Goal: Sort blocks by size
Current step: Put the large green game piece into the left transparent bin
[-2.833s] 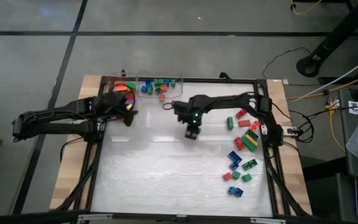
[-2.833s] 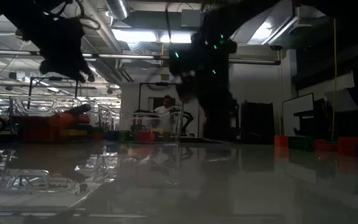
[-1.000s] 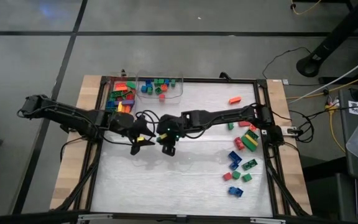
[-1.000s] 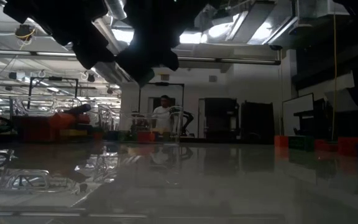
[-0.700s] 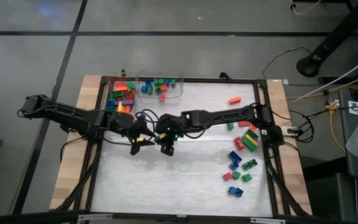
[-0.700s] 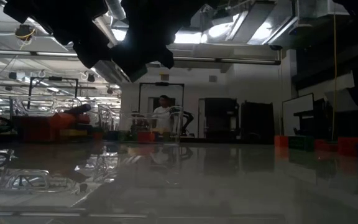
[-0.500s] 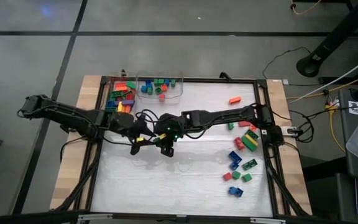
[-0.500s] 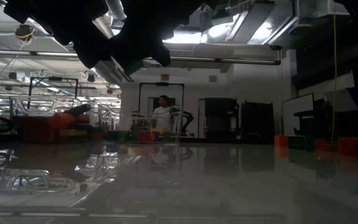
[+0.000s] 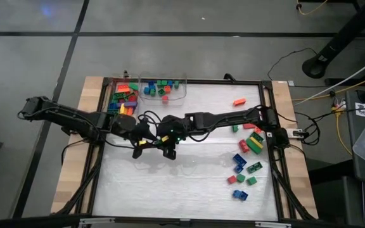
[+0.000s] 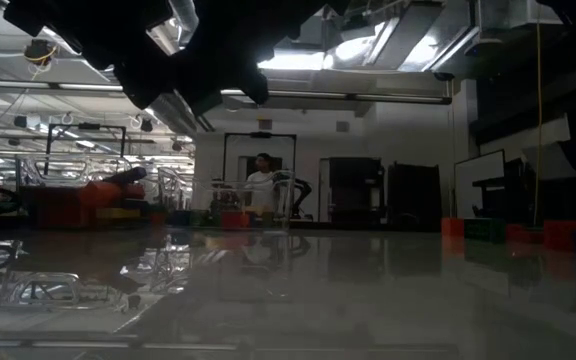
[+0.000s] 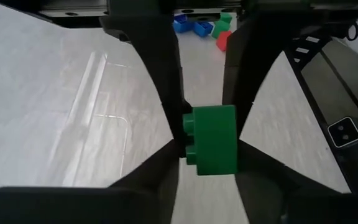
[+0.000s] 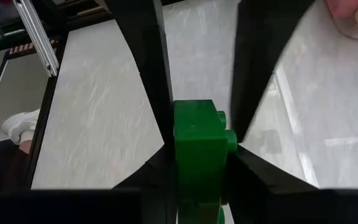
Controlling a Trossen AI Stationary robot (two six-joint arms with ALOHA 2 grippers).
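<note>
1. Grippers are meeting above the centre-left of the table (image 9: 189, 183); the left gripper (image 9: 149, 140) is reaching in from 9 o'clock, the right gripper (image 9: 168, 151) from 3 o'clock.
2. Fingers (image 11: 160, 74) of the left gripper are pinching a green block (image 11: 211, 139), narrowly parted to its width.
3. Fingers (image 12: 143, 81) of the right gripper are clamping the green block too, studs showing at one side; both claws are grasping it at once.
4. Loose blocks (image 9: 246, 158) are lying at 3 to 4 o'clock; one orange block (image 9: 239, 101) is sitting apart near 1 o'clock.
5. Clear trays at 11 o'clock are holding sorted blocks: long ones (image 9: 123, 100) and short ones (image 9: 163, 87).
6. A person (image 10: 263, 180) is standing in the lit room beyond the glossy pale tabletop.
</note>
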